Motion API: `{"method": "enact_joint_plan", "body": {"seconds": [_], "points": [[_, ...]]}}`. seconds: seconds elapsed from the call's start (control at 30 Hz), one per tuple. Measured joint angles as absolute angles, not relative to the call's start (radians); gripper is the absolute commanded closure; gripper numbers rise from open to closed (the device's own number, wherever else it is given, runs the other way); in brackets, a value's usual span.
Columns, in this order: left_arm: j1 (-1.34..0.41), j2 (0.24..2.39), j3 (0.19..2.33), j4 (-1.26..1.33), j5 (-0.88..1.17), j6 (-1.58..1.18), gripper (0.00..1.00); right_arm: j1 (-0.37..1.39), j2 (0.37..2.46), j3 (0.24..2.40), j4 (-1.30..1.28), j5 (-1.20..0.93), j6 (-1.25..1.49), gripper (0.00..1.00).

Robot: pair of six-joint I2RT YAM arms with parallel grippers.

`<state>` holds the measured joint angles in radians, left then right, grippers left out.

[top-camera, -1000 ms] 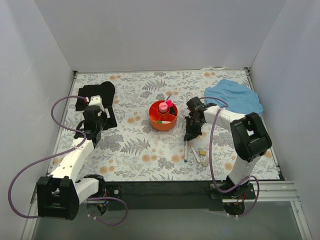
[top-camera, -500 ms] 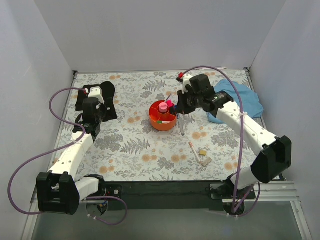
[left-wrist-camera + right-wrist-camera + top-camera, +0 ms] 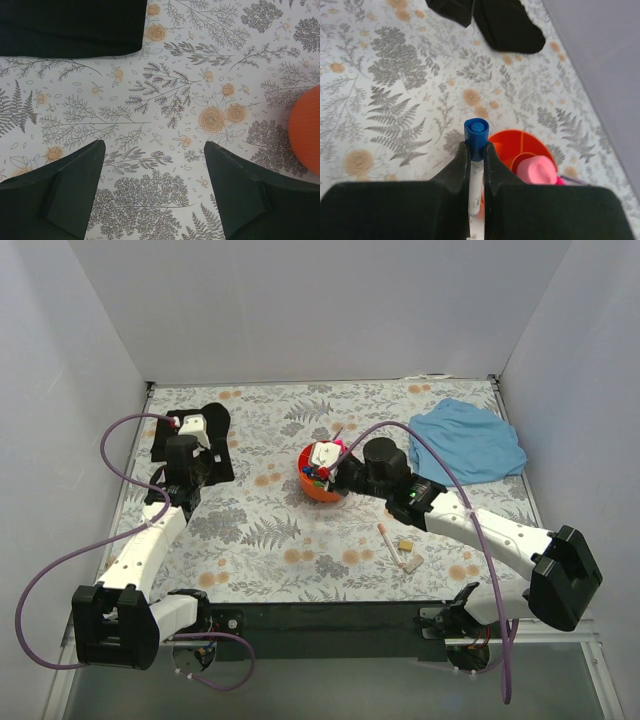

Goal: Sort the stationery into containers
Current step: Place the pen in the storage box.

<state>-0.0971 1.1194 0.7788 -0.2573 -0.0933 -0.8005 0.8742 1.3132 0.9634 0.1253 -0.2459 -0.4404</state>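
Observation:
The round orange tray stands mid-table, with the pink bottle in its centre cup. My right gripper hovers over the tray's left part, shut on a thin blue-capped pen that stands upright between the jaws. A pink highlighter and a lilac marker stick out at the tray's far side. An orange-capped pen and two beige erasers lie on the table right of the tray. My left gripper is open and empty above the patterned table, left of the tray.
A black cloth lies at the far left, just beyond my left gripper. A light blue cloth lies at the far right. White walls close in the table on three sides.
My right gripper took the blue-capped pen off the table and carried it left, to above the orange tray. My left arm shifted slightly toward the black cloth, then held still.

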Motion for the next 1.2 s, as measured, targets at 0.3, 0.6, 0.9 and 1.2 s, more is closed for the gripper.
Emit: {"method": "enact_joint_plan", "body": {"seconds": [0.3,0.6,0.9,1.2], "points": [[-0.097,1.125,0.781,-0.269,-0.088,-0.801,0.2,0.872,1.324,0.948,0.303,-0.257,-0.591,0.99],[-0.097,1.142,0.786,-0.27,-0.089,-0.801,0.2,0.858,1.374,0.92,0.328,-0.265,-0.633,0.99],[-0.097,1.142,0.786,-0.27,-0.089,-0.801,0.2,0.832,1.432,0.919,0.335,-0.258,-0.632,0.97],[-0.097,1.142,0.786,-0.27,-0.089,-0.801,0.2,0.819,1.467,0.918,0.338,-0.224,-0.624,0.6]]}}
